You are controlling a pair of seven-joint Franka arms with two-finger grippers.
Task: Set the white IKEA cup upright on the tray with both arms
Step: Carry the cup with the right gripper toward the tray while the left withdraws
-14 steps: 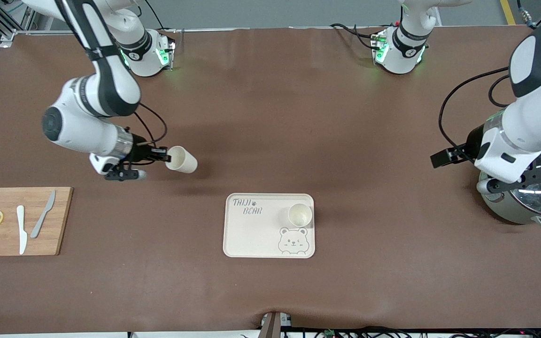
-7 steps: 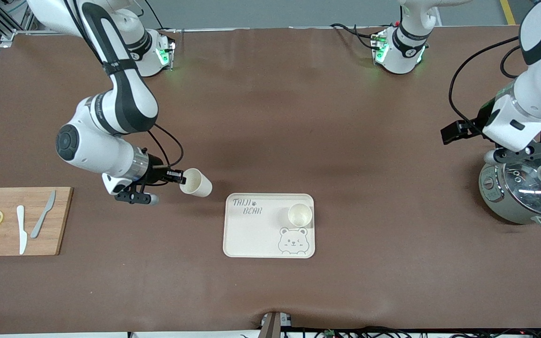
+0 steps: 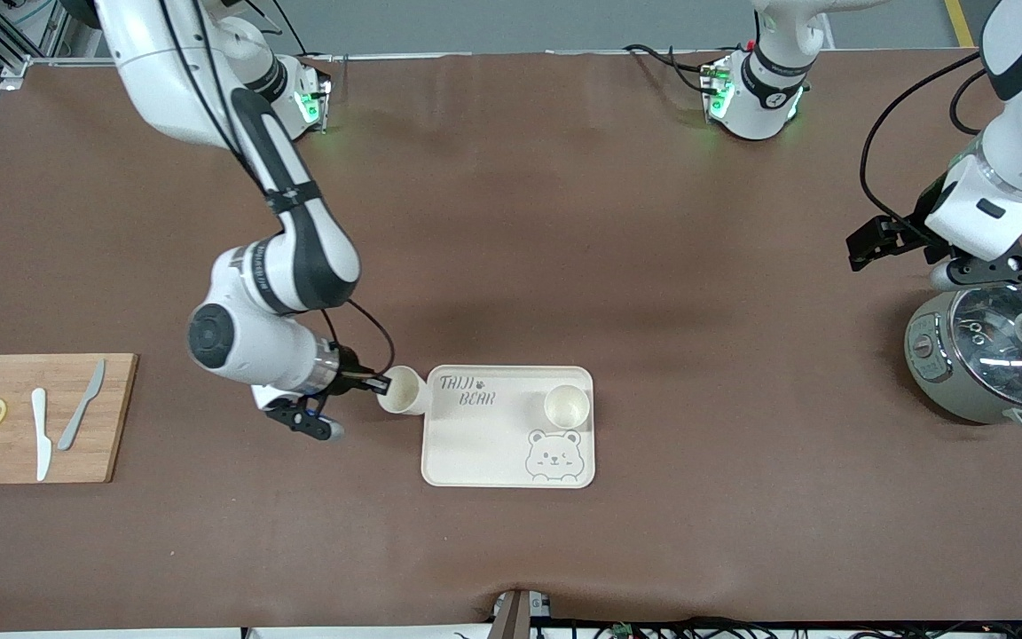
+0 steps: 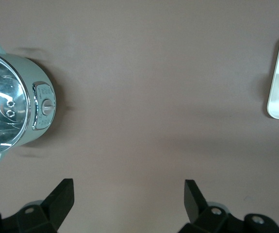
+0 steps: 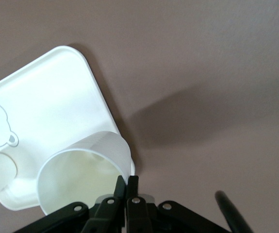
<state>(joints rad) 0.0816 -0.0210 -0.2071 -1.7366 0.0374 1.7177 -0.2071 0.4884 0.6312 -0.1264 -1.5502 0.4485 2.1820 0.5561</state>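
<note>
The cream bear tray (image 3: 484, 444) lies mid-table. A white cup (image 3: 567, 406) stands upright on it at the edge toward the left arm's end. My right gripper (image 3: 380, 385) is shut on the rim of a second white cup (image 3: 404, 391), held tilted at the tray's edge toward the right arm's end. In the right wrist view the fingers (image 5: 127, 187) pinch that cup's wall (image 5: 86, 170) over the tray's corner (image 5: 57, 97). My left gripper (image 4: 128, 194) is open and empty, up over bare table beside the pot; it shows in the front view (image 3: 994, 264) too.
A grey-green pot with a glass lid (image 3: 990, 355) stands at the left arm's end, also in the left wrist view (image 4: 10, 99). A wooden cutting board (image 3: 36, 417) with two knives and lemon slices lies at the right arm's end.
My right gripper has carried its cup toward the front camera and toward the tray, reaching the tray's edge. My left arm has moved a little away from the front camera, staying near the pot.
</note>
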